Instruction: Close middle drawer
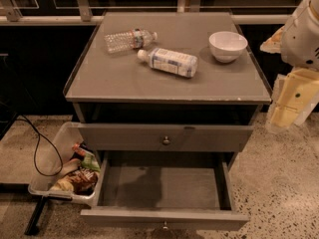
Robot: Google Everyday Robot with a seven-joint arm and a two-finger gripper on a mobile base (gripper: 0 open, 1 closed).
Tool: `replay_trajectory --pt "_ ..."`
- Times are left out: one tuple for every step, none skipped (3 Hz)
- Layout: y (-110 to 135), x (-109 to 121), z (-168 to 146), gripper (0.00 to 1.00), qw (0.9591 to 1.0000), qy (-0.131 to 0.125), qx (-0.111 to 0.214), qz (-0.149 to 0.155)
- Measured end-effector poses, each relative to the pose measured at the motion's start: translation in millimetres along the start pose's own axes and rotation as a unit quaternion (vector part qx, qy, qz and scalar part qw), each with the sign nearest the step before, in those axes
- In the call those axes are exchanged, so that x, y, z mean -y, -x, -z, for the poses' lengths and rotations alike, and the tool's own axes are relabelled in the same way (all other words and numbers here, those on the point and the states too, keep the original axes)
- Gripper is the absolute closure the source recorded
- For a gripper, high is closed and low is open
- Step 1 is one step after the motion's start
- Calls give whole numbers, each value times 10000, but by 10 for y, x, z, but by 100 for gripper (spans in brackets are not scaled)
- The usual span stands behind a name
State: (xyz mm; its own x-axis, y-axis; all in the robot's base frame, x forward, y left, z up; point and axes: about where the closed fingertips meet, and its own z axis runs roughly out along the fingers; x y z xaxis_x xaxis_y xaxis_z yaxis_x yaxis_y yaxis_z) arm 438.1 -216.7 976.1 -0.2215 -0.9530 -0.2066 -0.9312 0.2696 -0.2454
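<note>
The middle drawer (162,190) stands pulled far out of the desk (124,76); our end effector (291,96) hangs beside the desk's right edge, and we cannot tell its grip state.

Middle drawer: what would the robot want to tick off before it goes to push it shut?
1. Middle drawer open: ok, pulled far out.
2. Its inside free of things sticking up: ok, looks empty.
3. Knob on its front in view: ok, at the picture's bottom edge.
4. Gripper lined up with the front: not ok, it hangs right of the cabinet, higher up.
5. Plastic bin clear of the drawer's left side: cannot tell, it sits very close.
</note>
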Motion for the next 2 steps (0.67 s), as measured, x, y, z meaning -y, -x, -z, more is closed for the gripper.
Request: replay_trajectory --pt "-3 -9 12 0 10000 -22 5 6" --pt "-193 -247 -82 0 9995 213 188 -101"
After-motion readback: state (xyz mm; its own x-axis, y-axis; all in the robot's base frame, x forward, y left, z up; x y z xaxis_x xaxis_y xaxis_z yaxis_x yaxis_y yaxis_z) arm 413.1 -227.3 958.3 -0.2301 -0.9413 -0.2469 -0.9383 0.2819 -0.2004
